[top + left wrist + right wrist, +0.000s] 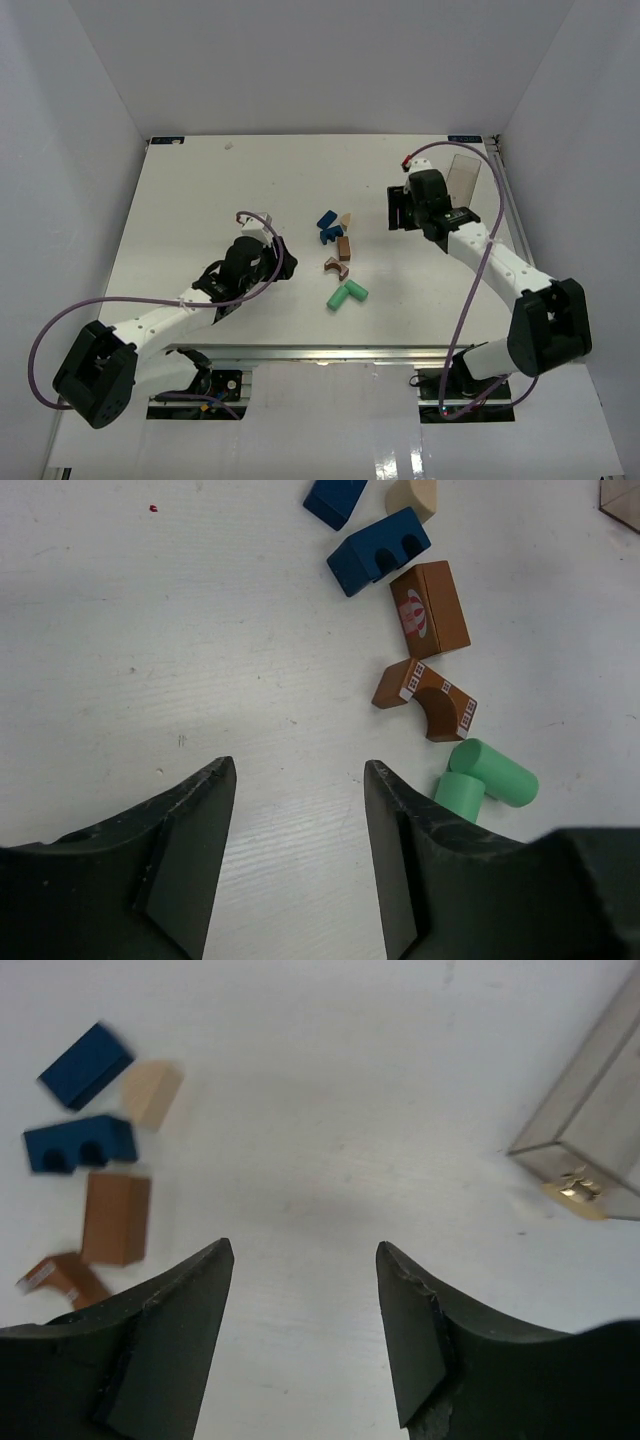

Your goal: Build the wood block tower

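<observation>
The blocks lie loose in a ragged line near the middle of the white table (200, 190), none stacked. Nearest the arm bases are two mint-green cylinders (347, 295), both on their sides and touching at an angle. Just beyond them the brown arch (425, 695) lies on its side, with small red-and-white window prints on its edge faces. Next comes the brown brick (430, 610), lying flat, with a red-and-white print on one long side. Close beyond it sits a blue block with two notches (378, 550). Farthest are a plain blue piece (326, 218) and, just to its right, the tan piece (346, 219).

The left arm runs from its base at the near left corner diagonally towards the far right and ends to the left of the blocks. The left gripper (298, 765) points down at bare table, its jaws spread wide with nothing between them. The arch and cylinders lie just off its right finger.

The right arm rises from the near right and bends back towards the left. The right gripper (303, 1245) hangs between the blocks and the clear plastic box (463, 178) at the far right. Its jaws also gape wide and empty. Its wrist view is slightly blurred.
</observation>
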Tool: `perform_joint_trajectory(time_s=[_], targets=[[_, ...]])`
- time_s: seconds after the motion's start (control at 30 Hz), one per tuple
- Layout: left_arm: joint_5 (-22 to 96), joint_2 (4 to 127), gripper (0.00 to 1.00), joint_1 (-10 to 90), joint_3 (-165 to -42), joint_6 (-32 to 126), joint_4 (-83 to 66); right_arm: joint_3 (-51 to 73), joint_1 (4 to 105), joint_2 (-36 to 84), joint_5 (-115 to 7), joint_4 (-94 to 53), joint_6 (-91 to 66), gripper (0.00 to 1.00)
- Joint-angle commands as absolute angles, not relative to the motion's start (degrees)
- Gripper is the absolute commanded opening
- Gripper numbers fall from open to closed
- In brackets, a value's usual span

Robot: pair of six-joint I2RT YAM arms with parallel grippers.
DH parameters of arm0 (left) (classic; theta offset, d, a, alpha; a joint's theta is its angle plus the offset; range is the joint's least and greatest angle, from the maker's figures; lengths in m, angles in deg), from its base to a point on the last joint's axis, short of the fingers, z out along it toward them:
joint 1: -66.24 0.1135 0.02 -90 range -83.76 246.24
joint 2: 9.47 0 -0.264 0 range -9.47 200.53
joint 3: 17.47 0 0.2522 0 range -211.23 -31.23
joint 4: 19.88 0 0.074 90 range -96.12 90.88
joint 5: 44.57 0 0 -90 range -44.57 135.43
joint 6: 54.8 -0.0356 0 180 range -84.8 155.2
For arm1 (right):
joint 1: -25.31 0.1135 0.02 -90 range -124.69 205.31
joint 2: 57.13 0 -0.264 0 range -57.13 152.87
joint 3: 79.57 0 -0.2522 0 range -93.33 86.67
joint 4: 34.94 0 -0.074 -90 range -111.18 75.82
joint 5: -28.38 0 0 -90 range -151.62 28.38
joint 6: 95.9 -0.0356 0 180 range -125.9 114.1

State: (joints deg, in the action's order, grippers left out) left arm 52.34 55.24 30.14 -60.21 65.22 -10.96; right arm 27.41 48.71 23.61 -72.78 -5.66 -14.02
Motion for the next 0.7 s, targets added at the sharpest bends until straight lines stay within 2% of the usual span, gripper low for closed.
perform_joint_trajectory(time_s=[0.0, 0.13, 0.3, 0.47, 0.67], targets=[[48.7, 51.89, 0.69, 30.39, -59.08, 61.98, -13.72, 37.63, 55.23, 17.14, -67.17, -5.13, -13.75, 0.63], [38.4, 52.39, 0.7, 28.77, -59.17, 58.42, -16.14, 43.94, 58.19, 13.12, -65.92, -5.52, -14.31, 0.61], [39.62, 57.79, 0.7, 20.53, -64.81, 56.91, -10.52, 47.38, 59.76, 10.27, -66.72, -7.74, -16.46, 0.6], [38.83, 63.24, 0.68, 17.22, -68.1, 56.75, -8.88, 48.87, 60.38, 8.62, -66.09, -10.28, -17.68, 0.6], [43.35, 72.65, 0.67, 14.24, -73.8, 55.98, -4.84, 49.46, 60.72, 5.72, -67.35, -10.63, -18.28, 0.6]])
